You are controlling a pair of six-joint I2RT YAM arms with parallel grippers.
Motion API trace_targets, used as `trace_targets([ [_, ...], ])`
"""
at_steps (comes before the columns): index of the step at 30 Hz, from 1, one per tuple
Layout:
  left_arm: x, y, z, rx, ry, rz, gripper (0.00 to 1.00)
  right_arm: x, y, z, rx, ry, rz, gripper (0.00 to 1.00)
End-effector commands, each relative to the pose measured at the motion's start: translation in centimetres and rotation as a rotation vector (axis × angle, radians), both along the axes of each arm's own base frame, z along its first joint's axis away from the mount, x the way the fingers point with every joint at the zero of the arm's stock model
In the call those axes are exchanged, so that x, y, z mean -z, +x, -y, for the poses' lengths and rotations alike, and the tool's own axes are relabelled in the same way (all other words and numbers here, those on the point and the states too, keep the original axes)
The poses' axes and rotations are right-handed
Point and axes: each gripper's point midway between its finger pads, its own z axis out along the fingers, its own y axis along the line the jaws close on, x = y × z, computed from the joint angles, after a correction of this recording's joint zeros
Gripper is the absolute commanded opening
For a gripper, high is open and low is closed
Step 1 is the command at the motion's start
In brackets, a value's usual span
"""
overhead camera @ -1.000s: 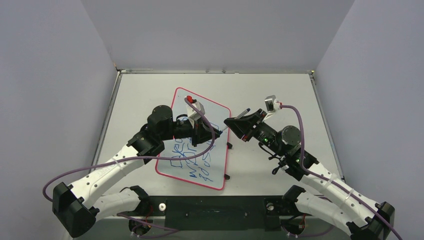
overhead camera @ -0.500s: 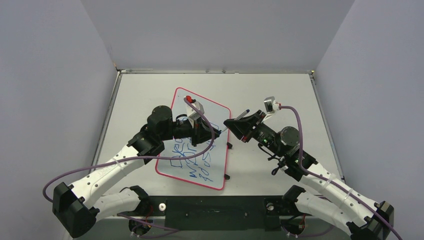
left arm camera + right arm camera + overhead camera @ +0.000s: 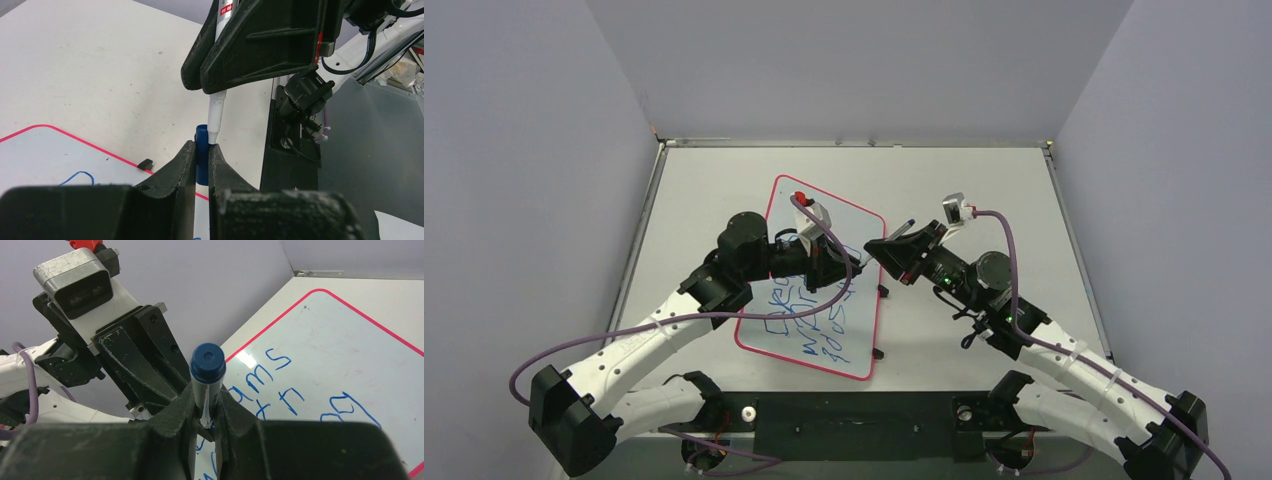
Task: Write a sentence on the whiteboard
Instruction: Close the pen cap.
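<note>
The whiteboard (image 3: 861, 330) lies flat on the counter (image 3: 964, 180), skewed, with most of it under the left arm (image 3: 674, 320). The sentence (image 3: 814, 325) sits in blue scrawl on the board's near half, in uneven lines. Both pincers meet above the board's right rim, raised off its surface and beyond the writing.

The left pincer (image 3: 201, 148) is closed on a small blue cap (image 3: 201, 136), which stands upright between its fingertips. The right pincer (image 3: 207, 400) is clamped on a marker (image 3: 206, 371), its blue back end sticking out past the fingers towards the wrist camera. The marker's white neck points down at the cap and ends right at the cap's mouth. Whether the nib is inside the mouth or just beside it cannot be told.

The left arm reaches from the near left corner, elbow bent, forearm pointing right across the board. The right arm (image 3: 1044, 340) comes from the near right corner and stretches left, its wrist turned so that the two pincers face each other tip to tip.
</note>
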Motion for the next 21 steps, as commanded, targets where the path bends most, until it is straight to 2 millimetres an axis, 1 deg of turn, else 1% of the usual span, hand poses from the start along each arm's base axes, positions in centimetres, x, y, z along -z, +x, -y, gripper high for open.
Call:
trace_targets([
  [1,-3.2,-0.5,-0.2,0.011,-0.079,0.082,0.0,-0.6,-0.3,-0.3,-0.01,0.022,0.027,0.0],
  [5,-3.1,-0.4,-0.3,0.006,-0.076,0.082,0.0,-1.6,-0.3,0.5,0.02,0.022,0.043,0.0],
  [6,-3.0,-0.4,-0.2,0.006,-0.075,0.081,0.0,-2.4,-0.4,0.7,0.024,0.029,0.061,0.0],
  [7,-3.0,-0.4,-0.2,0.006,-0.075,0.08,0.0,-2.4,-0.4,0.9,0.032,0.024,0.058,0.0],
  [10,-3.0,-0.4,-0.2,0.008,-0.075,0.081,0.0,-3.5,-0.5,1.3,0.047,0.031,0.082,0.0],
  [15,-3.1,-0.4,-0.2,0.009,-0.075,0.082,0.0,-3.8,-0.2,1.7,0.072,0.034,0.087,0.0],
  [21,-2.9,-0.4,-0.2,0.011,-0.073,0.08,0.0,-3.9,0.2,1.6,0.082,0.035,0.085,0.0],
])
